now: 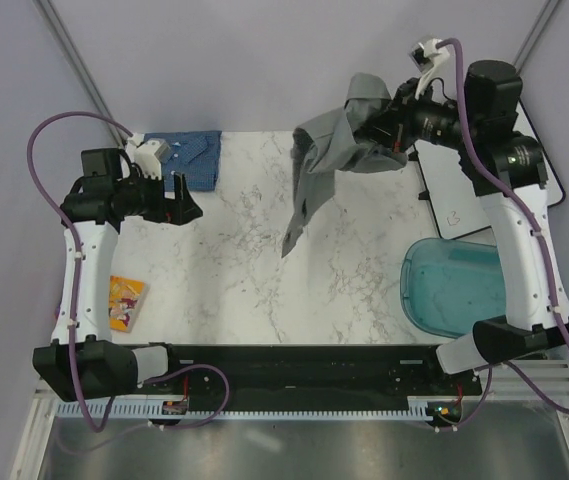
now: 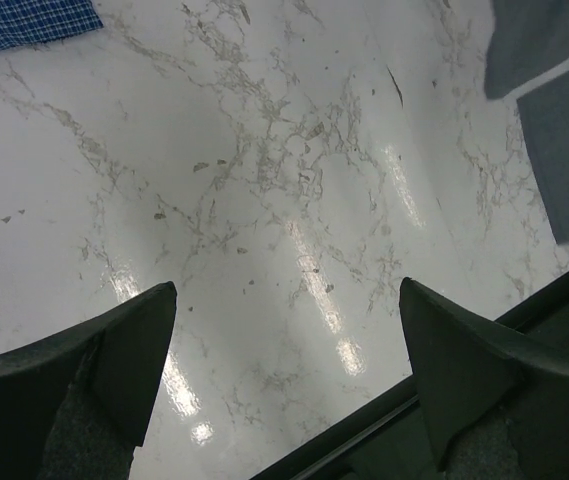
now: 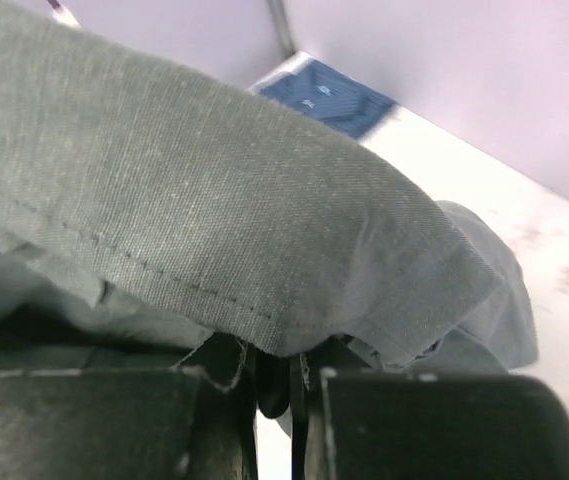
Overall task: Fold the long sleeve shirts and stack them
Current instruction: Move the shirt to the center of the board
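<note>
The right arm rises from its base at the near right corner and runs along the right side of the counter toward the far edge. There it bends at the elbow, and its forearm reaches left, held high above the surface. Its pincer points left and is closed almost fully on a fold of the grey shirt. In the right wrist view the two dark fingers stand nearly together, with the hem of the cloth nipped in the narrow gap between them. The grey shirt is bunched over the pincer and hangs from it above the far middle of the counter. One long strip trails down and to the left; whether its tip touches the marble cannot be told.

The left arm stands up from the near left corner, bends at the far left, and turns its forearm to the right. Its pincer is high over bare marble, spread wide and holding nothing.

The blue checked shirt lies flat at the far left of the counter, just beyond the left pincer. A colourful book rests at the left edge. A blue tub sits at the near right, with a white board beyond it.
</note>
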Available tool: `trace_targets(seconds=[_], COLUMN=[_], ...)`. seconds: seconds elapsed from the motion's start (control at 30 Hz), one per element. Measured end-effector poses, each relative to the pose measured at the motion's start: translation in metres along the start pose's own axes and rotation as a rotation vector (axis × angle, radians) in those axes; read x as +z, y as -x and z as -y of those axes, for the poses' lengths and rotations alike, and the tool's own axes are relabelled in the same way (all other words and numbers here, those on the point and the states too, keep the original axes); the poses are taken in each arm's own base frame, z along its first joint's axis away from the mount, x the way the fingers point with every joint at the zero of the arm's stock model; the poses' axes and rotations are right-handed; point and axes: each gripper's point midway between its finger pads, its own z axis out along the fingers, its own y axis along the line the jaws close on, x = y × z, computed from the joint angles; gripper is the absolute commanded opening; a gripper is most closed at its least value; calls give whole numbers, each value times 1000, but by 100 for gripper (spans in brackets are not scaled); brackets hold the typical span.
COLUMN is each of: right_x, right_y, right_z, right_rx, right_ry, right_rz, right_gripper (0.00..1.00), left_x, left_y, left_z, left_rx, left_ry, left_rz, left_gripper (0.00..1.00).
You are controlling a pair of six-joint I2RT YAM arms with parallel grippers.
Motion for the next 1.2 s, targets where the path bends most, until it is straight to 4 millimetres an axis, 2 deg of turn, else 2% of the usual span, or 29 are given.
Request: trace_targets(seconds=[0.03, 0.07, 0.1, 0.13, 0.2, 0.3, 0.37, 0.4, 0.47, 0.5, 0.57, 0.6, 0.67, 0.73, 0.83, 0.9, 1.0, 1.1, 1.2], right_x=[15, 23, 30, 35, 41, 44, 39, 36, 31, 28, 23, 21, 21, 24, 34, 44, 62, 77, 87], right_y=[4, 5, 5, 0, -24, -90, -147, -177, -214, -226, -237, -237, -231, -228, -234, -246, -273, -301, -323], right_z=[-8, -7, -1, 9, 46, 102, 130, 136, 138, 137, 132, 130, 129, 128, 130, 133, 140, 148, 155], right_rx=[48, 89, 143, 200, 300, 439, 493, 506, 506, 492, 454, 423, 367, 328, 300, 301, 321, 333, 333], right_ry=[36, 44, 38, 21, -49, -188, -282, -314, -338, -344, -339, -338, -328, -318, -303, -296, -283, -285, -297], right_rz=[15, 22, 33, 34, 17, -87, -190, -253, -335, -364, -398, -399, -389, -383, -395, -417, -476, -532, -575], right_gripper=[23, 53, 98, 98, 98, 98, 98, 98, 98, 98, 96, 95, 93, 90, 86, 84, 84, 84, 83], left_x=[-1, -1, -2, -2, -2, -2, 0, 4, 16, 28, 45, 56, 71, 89, 119, 135, 153, 168, 177], left_y=[0, 1, 1, 1, 1, 0, -2, -5, -18, -31, -55, -73, -94, -108, -125, -137, -155, -166, -175], left_z=[0, 0, 0, 1, 3, 8, 12, 15, 25, 35, 51, 59, 63, 65, 70, 78, 85, 84, 79], left_rx=[-7, -13, -16, -18, -19, -10, 23, 52, 118, 170, 235, 269, 293, 320, 387, 443, 510, 554, 587], left_ry=[-1, -6, -8, -13, -25, -52, -68, -78, -95, -117, -161, -186, -208, -215, -213, -213, -201, -169, -129], left_rz=[3, 6, 7, 9, 10, 9, 1, -12, -56, -96, -169, -220, -293, -357, -424, -461, -514, -545, -564], left_gripper=[99, 100, 100, 100, 100, 100, 100, 99, 99, 98, 95, 90, 88, 87, 88, 90, 94, 97, 94])
